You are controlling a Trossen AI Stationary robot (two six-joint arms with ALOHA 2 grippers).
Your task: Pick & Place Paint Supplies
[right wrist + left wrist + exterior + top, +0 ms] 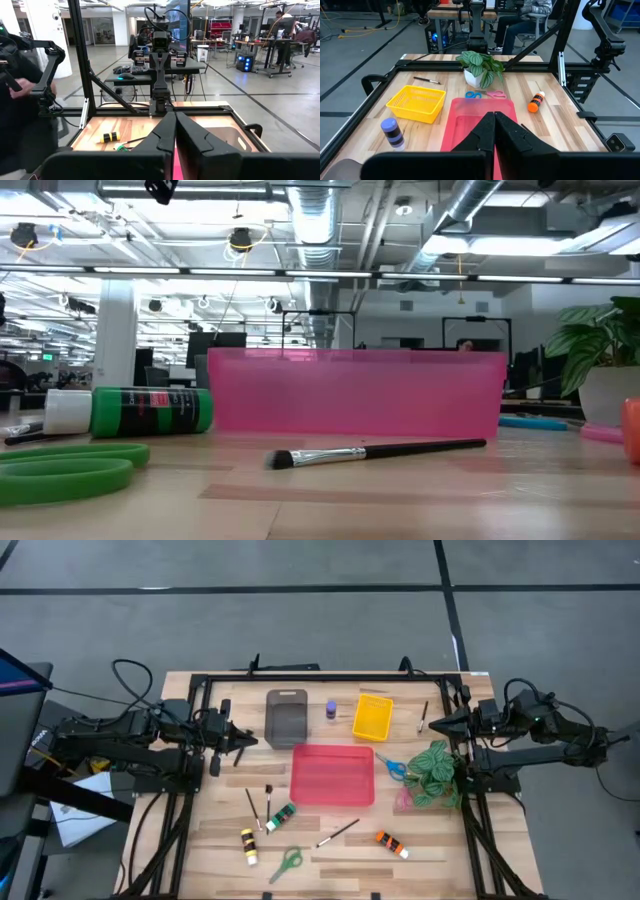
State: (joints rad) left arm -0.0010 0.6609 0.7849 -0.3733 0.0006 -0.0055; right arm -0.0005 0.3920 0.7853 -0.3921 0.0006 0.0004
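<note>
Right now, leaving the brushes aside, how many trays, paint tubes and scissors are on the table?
Trays: 3 - grey tray, yellow tray, red tray
Tubes: 4 - purple tube, green tube, yellow tube, orange tube
Scissors: 3 - green scissors, blue scissors, pink scissors
Total: 10

table: light wood planks, centre of frame | centre: red tray | upper: grey tray, purple bottle, yellow tray | right: plant, blue scissors | lower: green tube, yellow tube, green scissors, orange tube, paintbrushes
</note>
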